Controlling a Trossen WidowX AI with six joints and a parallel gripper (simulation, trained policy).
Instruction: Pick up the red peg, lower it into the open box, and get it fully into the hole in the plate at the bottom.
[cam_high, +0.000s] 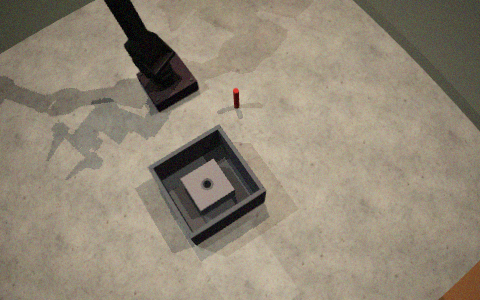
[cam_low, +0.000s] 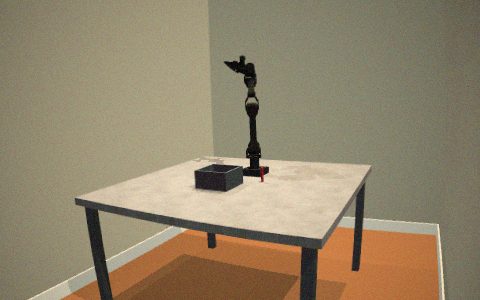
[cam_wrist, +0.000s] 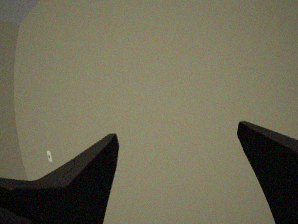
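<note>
The red peg (cam_high: 236, 98) (cam_low: 262, 174) stands upright on the table, beside the arm's base. The dark grey open box (cam_high: 229, 218) (cam_low: 210, 180) stands on the table. Inside it, a pale plate (cam_high: 218, 191) with a round hole (cam_high: 207, 184) lies at the bottom. The hole shows nothing in it. My gripper (cam_wrist: 180, 134) (cam_low: 225, 62) is open and empty, its fingers wide apart. It is raised high above the table, far from the peg and the box, and faces a wall. Its fingers are out of view in the top view.
The table (cam_high: 350, 200) (cam_low: 280, 210) carries the arm's base (cam_high: 175, 92) (cam_low: 262, 171), close behind the box and beside the peg. The arm (cam_low: 252, 125) rises nearly straight up from the base. The box walls (cam_high: 240, 162) stand higher than the plate.
</note>
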